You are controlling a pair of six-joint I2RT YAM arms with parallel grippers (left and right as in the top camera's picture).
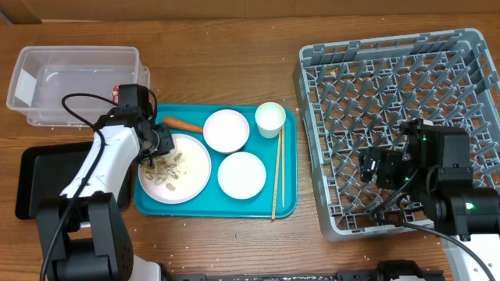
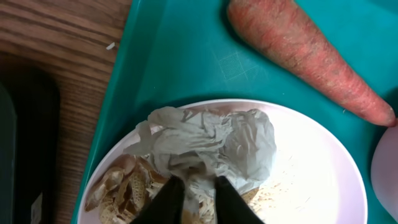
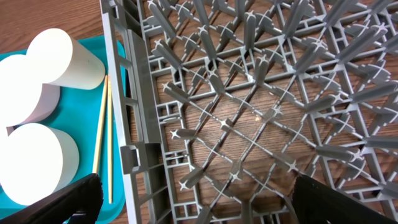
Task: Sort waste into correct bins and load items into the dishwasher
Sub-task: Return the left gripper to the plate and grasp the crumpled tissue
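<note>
My left gripper (image 2: 198, 182) is over the round plate (image 2: 311, 180) on the teal tray, closing on the crumpled white tissue (image 2: 211, 140), with a fold between its black fingers. Beige shell scraps (image 2: 124, 186) lie beside the tissue on the plate. The orange carrot (image 2: 305, 56) lies on the teal tray behind the plate (image 1: 176, 168). Two bowls (image 1: 226, 130) (image 1: 241, 174), the cup (image 1: 269, 119) and the chopsticks (image 1: 276, 176) are also on the tray. Over the grey dish rack (image 1: 398, 129), my right gripper (image 3: 199, 205) stands wide open and holds nothing.
The clear tub (image 1: 74, 82) stands at the back left, with something red (image 1: 119, 95) at its right end. The black tray (image 1: 39, 183) lies left of the teal tray (image 1: 215, 204). The left arm crosses over the black tray's right side.
</note>
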